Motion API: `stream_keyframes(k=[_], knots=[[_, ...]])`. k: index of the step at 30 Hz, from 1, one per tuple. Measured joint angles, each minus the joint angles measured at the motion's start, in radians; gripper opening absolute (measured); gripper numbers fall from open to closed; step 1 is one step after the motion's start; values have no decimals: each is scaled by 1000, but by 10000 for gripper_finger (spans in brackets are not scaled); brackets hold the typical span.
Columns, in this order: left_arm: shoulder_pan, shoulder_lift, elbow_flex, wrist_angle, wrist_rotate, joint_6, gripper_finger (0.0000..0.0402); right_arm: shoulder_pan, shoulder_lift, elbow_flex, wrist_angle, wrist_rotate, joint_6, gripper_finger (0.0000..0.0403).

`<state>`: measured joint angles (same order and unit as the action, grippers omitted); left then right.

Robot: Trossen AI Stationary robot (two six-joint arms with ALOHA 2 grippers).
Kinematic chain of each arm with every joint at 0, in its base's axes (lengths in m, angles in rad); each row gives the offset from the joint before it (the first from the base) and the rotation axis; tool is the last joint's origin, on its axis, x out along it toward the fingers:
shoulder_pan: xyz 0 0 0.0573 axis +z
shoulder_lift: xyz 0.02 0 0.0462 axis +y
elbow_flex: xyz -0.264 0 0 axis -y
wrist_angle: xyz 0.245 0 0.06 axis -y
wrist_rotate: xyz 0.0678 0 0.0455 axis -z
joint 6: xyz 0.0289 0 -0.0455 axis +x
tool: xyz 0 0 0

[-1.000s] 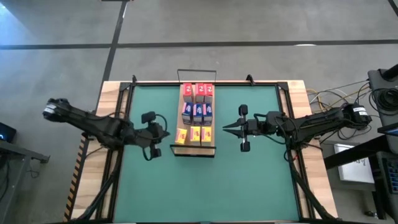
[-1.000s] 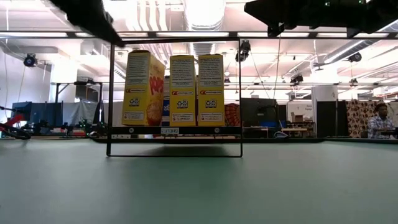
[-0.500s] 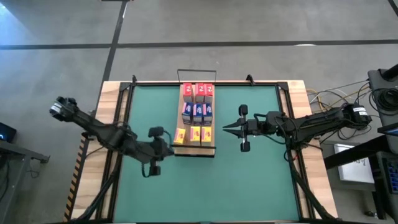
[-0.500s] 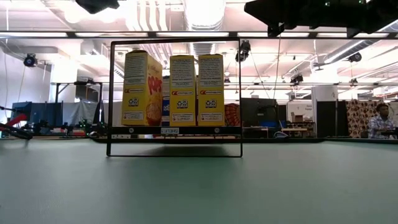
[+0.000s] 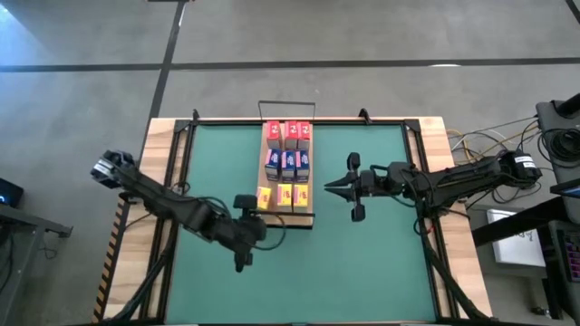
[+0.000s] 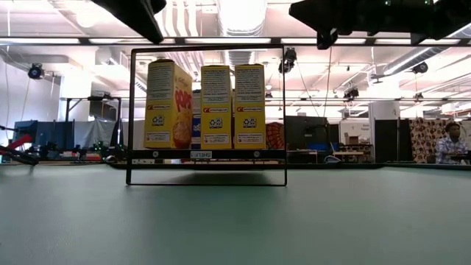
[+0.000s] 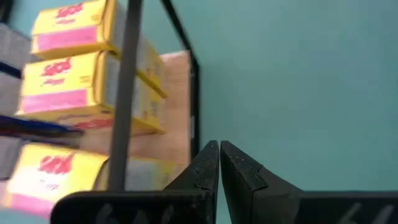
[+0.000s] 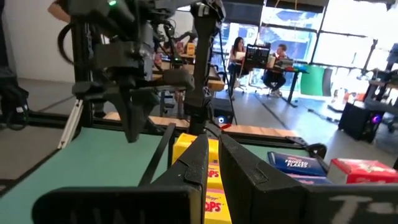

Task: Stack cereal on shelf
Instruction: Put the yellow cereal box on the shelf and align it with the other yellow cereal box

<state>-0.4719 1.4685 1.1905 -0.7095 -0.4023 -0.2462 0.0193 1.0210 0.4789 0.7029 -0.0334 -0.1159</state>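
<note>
The shelf [image 5: 310, 215], a light-wood board in a thin black wire frame [image 6: 132, 110], stands on the green mat. On it stand the cereal boxes, upright on their bottoms: a red row [image 5: 288, 134] at the far end, a blue row [image 5: 288, 164] in the middle, a yellow row [image 5: 281, 195] at the near end. My left gripper [image 5: 263, 229] is shut and empty, slanting down over the mat beside the shelf's near left corner [image 7: 186, 106]. My right gripper [image 5: 328, 187] is shut and empty, hovering level to the right of the shelf, pointing at it.
Wooden table borders [image 5: 168, 136] run along the mat's left, right and far sides. Bare green mat [image 5: 362, 272] lies between the shelf and the near edge. Cables and equipment [image 5: 553, 136] sit beyond the right side. People sit at desks [image 8: 267, 59] far behind.
My left gripper has swung toward the table's near edge and a little to the right, from beside the shelf's middle to its near left corner, staying shut. The left yellow box's top has shifted a little to the left; the other boxes and the shelf have kept their places.
</note>
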Motion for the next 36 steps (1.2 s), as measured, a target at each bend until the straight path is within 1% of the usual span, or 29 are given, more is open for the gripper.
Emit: stream_keyframes(k=[5,9,11,14,18,22,25,31,36], knots=[[-32,101,117,-129,-85,-6,0,0,-11,0,-5,0,71,27],[-53,159,154,-205,-128,-34,0,0,-52,0,-68,0,114,27],[-61,179,157,-216,-156,-47,0,0,-77,0,-104,0,138,27],[-73,206,154,-224,-223,-66,0,0,-114,-1,-131,7,203,27],[-80,234,150,-255,-264,-105,0,0,-166,-22,-129,8,271,27],[-79,253,148,-326,-300,-172,0,2,-209,-62,-130,8,285,27],[-79,259,149,-357,-349,-230,0,2,-231,-81,-129,8,302,27],[-79,277,142,-340,-396,-295,0,2,-243,-95,-115,8,327,27],[-89,310,140,-333,-404,-322,0,2,-240,-95,-113,8,327,27]])
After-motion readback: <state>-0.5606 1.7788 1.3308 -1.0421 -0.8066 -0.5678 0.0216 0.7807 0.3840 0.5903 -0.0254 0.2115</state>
